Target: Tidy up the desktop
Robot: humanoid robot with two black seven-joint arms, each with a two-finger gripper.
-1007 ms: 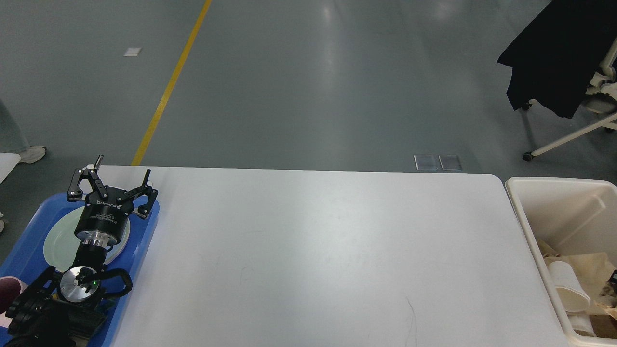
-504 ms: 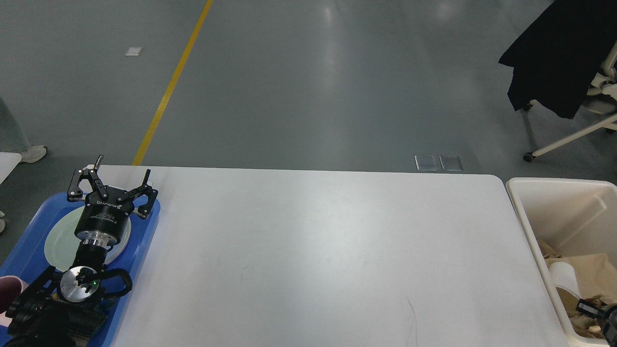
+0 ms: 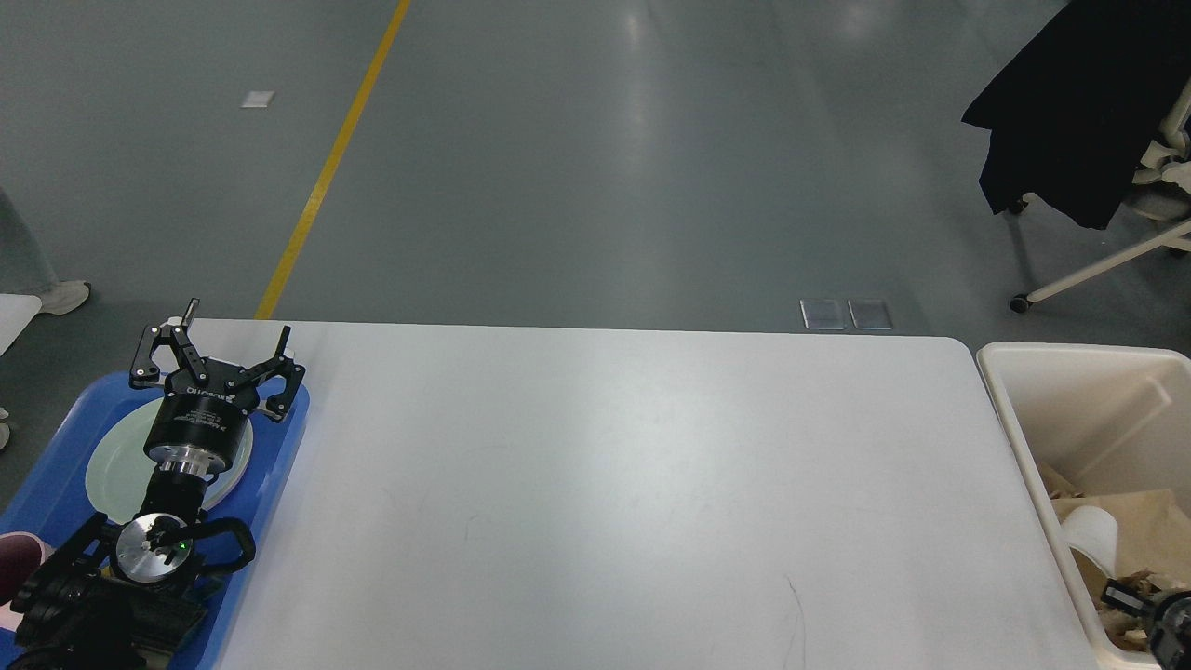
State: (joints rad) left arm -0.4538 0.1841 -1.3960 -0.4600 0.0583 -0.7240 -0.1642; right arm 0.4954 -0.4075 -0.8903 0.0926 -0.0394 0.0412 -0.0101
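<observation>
White lettering on the left gripper (image 3: pixel 234 338) is showing too small to read. It is hovering over the blue tray (image 3: pixel 279 447), fingers spread apart, at the left end of the desktop (image 3: pixel 633 493). The right gripper (image 3: pixel 1158 614) is barely peeking over the cream bin (image 3: pixel 1023 409); I cannot tell its fingers' state.

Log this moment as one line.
left gripper: open above blue tray | right gripper: only a sliver visible at bin | desktop: white | plate: in tray
</observation>
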